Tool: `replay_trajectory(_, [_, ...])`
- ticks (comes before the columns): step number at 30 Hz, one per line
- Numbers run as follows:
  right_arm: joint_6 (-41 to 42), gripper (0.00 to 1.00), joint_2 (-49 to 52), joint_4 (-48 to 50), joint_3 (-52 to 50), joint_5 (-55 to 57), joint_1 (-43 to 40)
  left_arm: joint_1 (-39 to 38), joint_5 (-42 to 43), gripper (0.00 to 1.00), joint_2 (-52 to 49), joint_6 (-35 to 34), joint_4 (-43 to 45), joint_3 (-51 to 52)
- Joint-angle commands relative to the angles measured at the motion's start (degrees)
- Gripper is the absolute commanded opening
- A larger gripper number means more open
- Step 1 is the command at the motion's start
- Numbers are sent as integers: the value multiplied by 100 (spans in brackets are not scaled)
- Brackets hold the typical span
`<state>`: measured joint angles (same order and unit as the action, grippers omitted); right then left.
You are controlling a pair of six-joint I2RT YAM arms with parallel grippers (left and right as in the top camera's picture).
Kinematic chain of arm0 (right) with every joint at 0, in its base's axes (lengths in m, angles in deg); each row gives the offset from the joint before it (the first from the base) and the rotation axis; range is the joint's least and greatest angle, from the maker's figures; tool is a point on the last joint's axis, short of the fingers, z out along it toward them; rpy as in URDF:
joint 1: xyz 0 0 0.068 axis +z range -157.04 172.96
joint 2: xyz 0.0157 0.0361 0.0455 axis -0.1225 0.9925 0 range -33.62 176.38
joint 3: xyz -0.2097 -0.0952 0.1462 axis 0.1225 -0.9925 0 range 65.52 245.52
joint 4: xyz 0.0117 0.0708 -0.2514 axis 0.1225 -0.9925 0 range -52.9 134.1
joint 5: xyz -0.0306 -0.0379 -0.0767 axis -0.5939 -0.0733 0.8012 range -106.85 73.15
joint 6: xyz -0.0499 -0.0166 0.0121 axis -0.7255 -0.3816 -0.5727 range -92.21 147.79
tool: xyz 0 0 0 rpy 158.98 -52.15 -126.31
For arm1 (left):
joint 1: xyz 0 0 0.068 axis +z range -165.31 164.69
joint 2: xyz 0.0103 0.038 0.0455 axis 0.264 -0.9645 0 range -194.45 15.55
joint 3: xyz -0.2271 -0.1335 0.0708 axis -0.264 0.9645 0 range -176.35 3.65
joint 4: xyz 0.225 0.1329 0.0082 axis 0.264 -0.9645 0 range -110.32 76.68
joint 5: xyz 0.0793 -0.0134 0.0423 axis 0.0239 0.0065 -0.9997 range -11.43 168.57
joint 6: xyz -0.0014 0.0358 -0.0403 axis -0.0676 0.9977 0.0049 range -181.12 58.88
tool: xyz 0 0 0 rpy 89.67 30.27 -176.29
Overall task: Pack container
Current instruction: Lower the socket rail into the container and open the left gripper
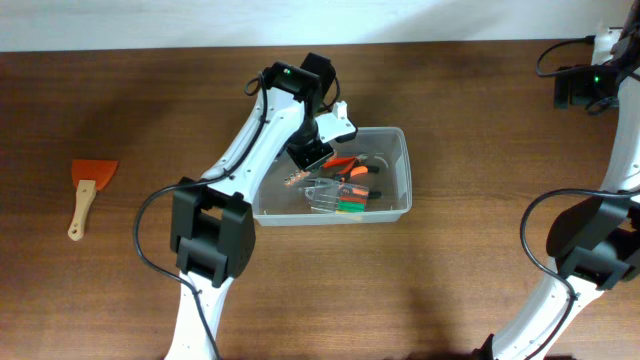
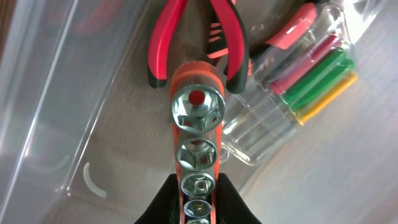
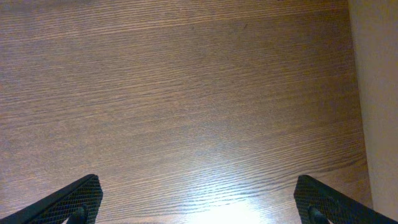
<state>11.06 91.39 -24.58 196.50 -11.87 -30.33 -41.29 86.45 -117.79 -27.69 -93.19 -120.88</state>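
Clear plastic, the container [image 1: 380,214] sits mid-desk [image 1: 450,280], holding red pliers [image 2: 163,43] and a case of coloured bits [image 2: 298,87]. We see our left claw [image 2: 198,196] clamped on an orange socket rail [image 2: 198,109] inside it. Our right claw [image 3: 199,208] gapes wide above the desk's far right.

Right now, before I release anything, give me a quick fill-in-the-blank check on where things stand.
1. The left hand grips an orange rail lined with metal ____.
2. Inside the container, the pliers have ____ handles.
3. The scraper lies on the table, ____ the container.
4. The right hand is ____ above bare wood.

Missing words: sockets; red; outside; open.
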Motion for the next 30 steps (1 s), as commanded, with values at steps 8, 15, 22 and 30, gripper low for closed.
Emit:
replay_trajectory(8, [4, 99, -48, 15, 9, -26, -37, -13, -22, 9, -470, 74, 33, -74])
replay_trajectory(15, [4, 99, -48, 17, 9, -26, -37, -13, -24, 24, -581, 44, 37, -76])
replay_trajectory(22, [4, 99, -48, 15, 9, -26, -37, -11, -26, 35, -579, 17, 35, -101])
replay_trajectory(30, [4, 99, -48, 15, 9, -26, -37, -7, -61, 44, -577, -476, -138, -997])
